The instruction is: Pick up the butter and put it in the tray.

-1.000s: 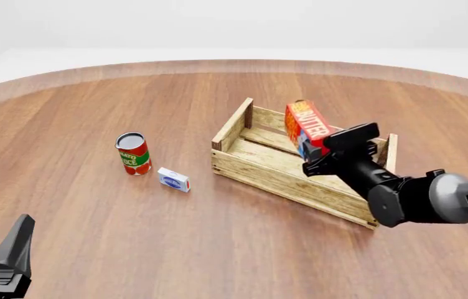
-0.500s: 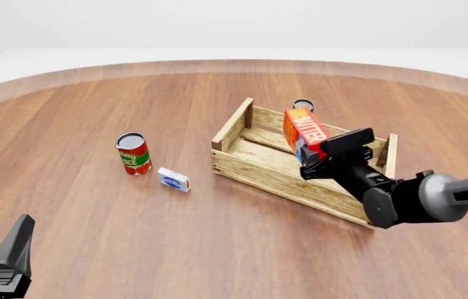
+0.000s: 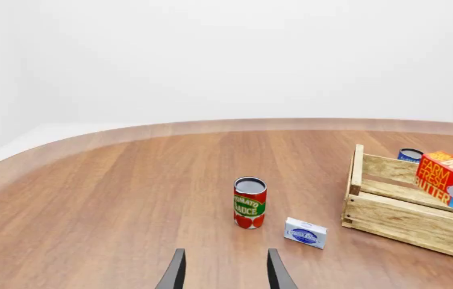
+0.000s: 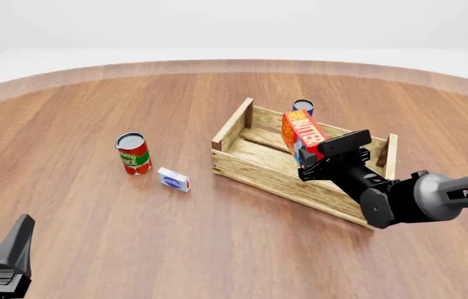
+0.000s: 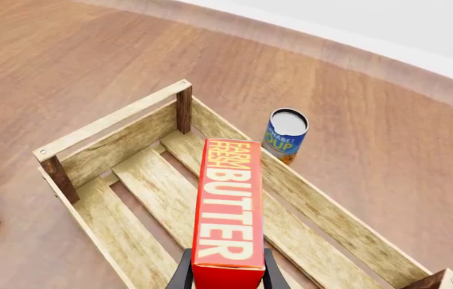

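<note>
The butter [image 4: 302, 135] is a red-orange carton with white letters, tilted and held over the inside of the tray [image 4: 251, 165], a light wooden slatted crate. My right gripper [image 4: 310, 161] is shut on the carton's lower end. In the right wrist view the butter [image 5: 228, 208] runs lengthwise above the tray's slats [image 5: 142, 180], with the fingers on both sides of its near end. In the left wrist view the butter [image 3: 450, 179] shows above the tray [image 3: 395, 214]. My left gripper [image 3: 224, 274] stands open at the near left of the table, holding nothing.
A red tomato sauce can [image 4: 132, 153] and a small white-blue box [image 4: 172, 179] stand left of the tray. A blue can [image 4: 303, 106] stands just beyond the tray's far wall. The round table's edge [image 4: 217, 64] curves along the back.
My right gripper has carried the butter lower and slightly left, down toward the tray's inside. The blue can behind it has come into sight. The left arm has stayed still.
</note>
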